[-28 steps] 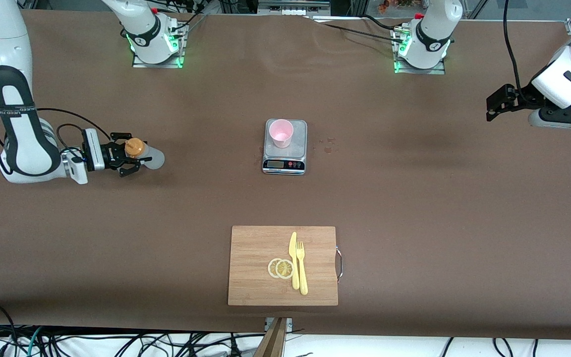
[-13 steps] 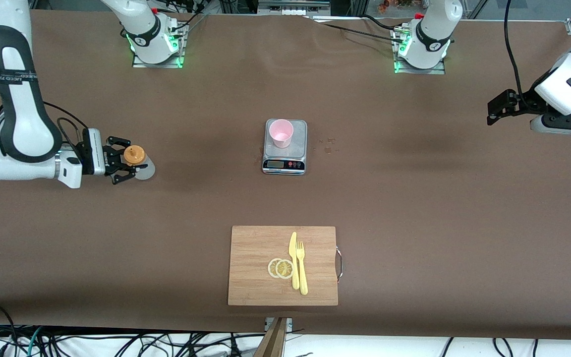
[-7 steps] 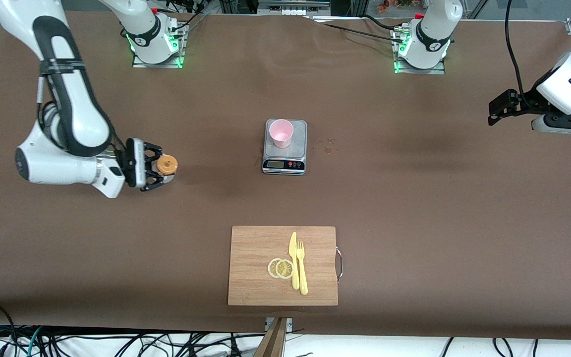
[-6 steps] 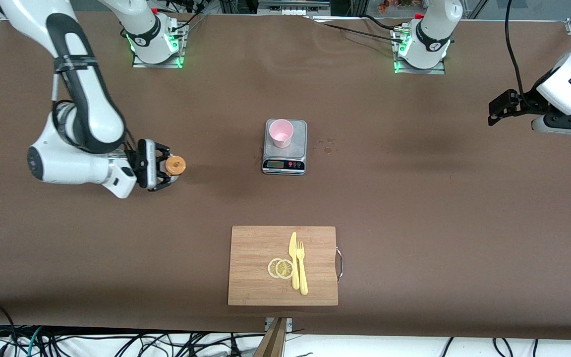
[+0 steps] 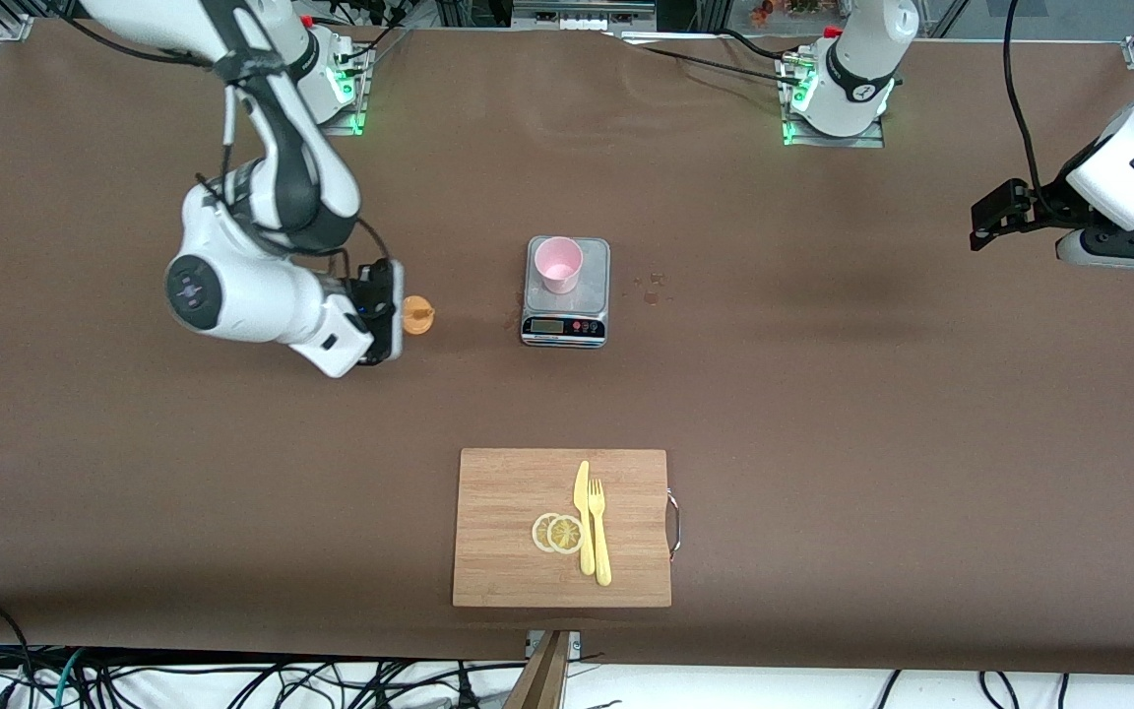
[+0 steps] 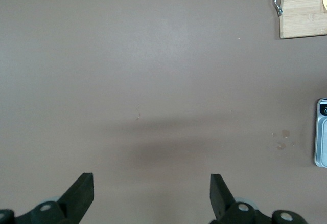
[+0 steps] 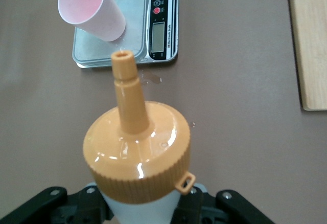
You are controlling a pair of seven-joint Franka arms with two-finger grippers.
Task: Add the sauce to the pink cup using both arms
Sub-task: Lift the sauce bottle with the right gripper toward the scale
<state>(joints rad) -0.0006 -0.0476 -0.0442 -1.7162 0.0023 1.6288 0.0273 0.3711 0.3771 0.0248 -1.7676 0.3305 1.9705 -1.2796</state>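
Observation:
The pink cup [image 5: 558, 264] stands upright on a small silver scale [image 5: 567, 320] at the middle of the table. My right gripper [image 5: 395, 313] is shut on the sauce bottle [image 5: 417, 316], held above the table beside the scale, toward the right arm's end. In the right wrist view the bottle's orange cap [image 7: 137, 157] fills the foreground, and its nozzle [image 7: 125, 88] points toward the cup [image 7: 91, 9] and scale [image 7: 127, 29]. My left gripper [image 5: 982, 222] waits open over the left arm's end of the table, with bare table between its fingers [image 6: 82, 191].
A wooden cutting board [image 5: 508, 532] lies nearer the front camera than the scale. It carries two lemon slices [image 5: 557, 533] and a yellow knife and fork [image 5: 592, 532]. Small stains [image 5: 653, 288] mark the tabletop beside the scale. The left wrist view catches the board's corner [image 6: 304, 6].
My right arm has carried the sauce bottle from the right arm's end of the table toward the scale. The left arm has hardly moved.

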